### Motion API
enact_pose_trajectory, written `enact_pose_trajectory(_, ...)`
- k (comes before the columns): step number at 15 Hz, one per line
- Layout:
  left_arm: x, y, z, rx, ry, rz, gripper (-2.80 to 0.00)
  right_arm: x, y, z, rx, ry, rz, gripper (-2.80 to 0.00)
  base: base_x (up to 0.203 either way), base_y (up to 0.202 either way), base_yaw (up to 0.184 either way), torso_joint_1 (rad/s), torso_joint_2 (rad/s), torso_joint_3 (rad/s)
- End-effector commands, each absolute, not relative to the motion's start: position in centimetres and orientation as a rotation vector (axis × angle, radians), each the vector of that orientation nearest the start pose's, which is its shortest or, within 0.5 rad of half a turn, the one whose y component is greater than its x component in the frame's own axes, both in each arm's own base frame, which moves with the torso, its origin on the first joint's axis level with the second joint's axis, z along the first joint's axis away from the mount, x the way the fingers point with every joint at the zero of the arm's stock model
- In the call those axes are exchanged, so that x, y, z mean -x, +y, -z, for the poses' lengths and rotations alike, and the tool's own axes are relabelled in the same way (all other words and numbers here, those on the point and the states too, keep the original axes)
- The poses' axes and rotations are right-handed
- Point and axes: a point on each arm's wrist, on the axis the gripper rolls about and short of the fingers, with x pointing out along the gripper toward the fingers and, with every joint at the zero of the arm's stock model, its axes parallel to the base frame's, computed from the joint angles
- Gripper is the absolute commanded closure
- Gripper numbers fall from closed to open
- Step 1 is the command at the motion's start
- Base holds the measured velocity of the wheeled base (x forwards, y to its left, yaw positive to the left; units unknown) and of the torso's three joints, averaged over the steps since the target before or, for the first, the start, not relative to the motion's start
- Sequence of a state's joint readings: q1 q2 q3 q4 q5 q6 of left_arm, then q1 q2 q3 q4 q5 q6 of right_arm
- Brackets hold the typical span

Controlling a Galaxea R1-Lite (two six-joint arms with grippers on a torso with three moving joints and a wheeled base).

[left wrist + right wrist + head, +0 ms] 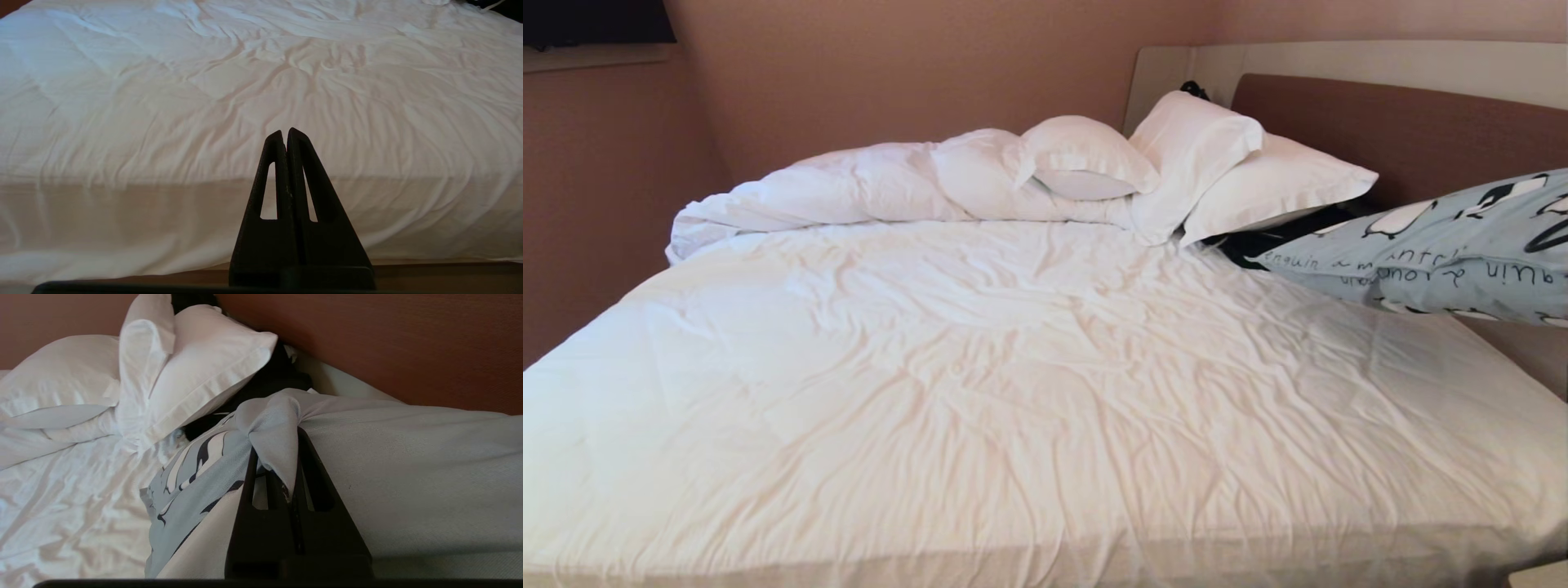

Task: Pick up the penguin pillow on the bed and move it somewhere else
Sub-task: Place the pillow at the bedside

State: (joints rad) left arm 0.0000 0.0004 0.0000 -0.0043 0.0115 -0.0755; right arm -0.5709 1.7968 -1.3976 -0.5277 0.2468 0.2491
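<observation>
The bed (980, 392) fills most of the head view, its wrinkled white sheet bare across the middle, with a brown headboard (1405, 139) in a cream frame at two o'clock and a bunched white duvet (849, 192) along the far edge from ten to twelve o'clock. Three white pillows (1201, 163) lean together at one o'clock, and something dark lies partly hidden just beneath and behind them. The penguin pillow (1445, 245) enters from the right edge at three o'clock, lifted clear of the sheet near the bed's right side, light blue with black-and-white penguins; its dark handwritten lettering shows only in pieces, one bit reading roughly "enguin", the rest too broken to read. In the right wrist view the right gripper (286, 465) has its black fingers pressed together on a gathered fold of the pillow's cloth near a corner, the printed face falling away to one side and a plain pale side spreading to the other. The left gripper (284, 136) hangs low before the near edge of the bed, fingers together with nothing between them, touching nothing
</observation>
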Motion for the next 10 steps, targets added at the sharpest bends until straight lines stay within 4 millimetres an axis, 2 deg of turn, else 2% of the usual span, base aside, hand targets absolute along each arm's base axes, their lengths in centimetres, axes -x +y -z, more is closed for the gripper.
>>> enact_pose_trajectory(1, 2.3, 0.0, -7.5, 0.077, -0.002, -0.012, 0.0, -30.7, -19.0, -30.6, -0.204, -0.158, 0.304, 0.0, 0.0, -0.19, 0.001, 0.005, 0.0, 0.0)
enact_pose_trajectory(6, 2.3, 0.0, -7.5, 0.077, -0.002, -0.012, 0.0, -30.8, -19.1, -30.6, -0.208, -0.163, 0.302, 0.0, 0.0, -0.193, 0.0, 0.002, 0.0, 0.001)
enact_pose_trajectory(10, 2.3, 0.0, -7.5, 0.077, -0.002, -0.012, 0.0, -31.9, -19.8, -30.6, -0.205, -0.172, 0.303, 0.0, 0.0, -0.155, -0.002, 0.003, 0.0, 0.001)
